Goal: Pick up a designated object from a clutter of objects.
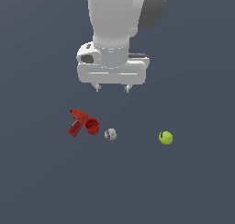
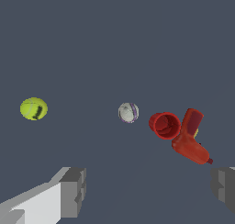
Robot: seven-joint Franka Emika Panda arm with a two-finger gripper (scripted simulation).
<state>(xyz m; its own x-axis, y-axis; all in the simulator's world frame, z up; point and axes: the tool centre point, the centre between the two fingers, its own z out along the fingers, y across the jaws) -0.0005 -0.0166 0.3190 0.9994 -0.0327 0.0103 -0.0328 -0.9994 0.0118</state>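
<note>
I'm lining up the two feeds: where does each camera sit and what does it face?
Exterior view: off the arm, facing the tool hanging open above the red cup.
Wrist view: on the wrist, looking past its fingers at the floor.
Shared: red cup, drill, whitish ball, tennis ball.

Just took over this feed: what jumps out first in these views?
The white end effector hangs open high above the dark floor, holding nothing. Below it, toward the exterior view's left, the red cup lies against the red drill. A whitish ball sits just to the cup's right, and a yellow-green tennis ball sits alone farther right.
</note>
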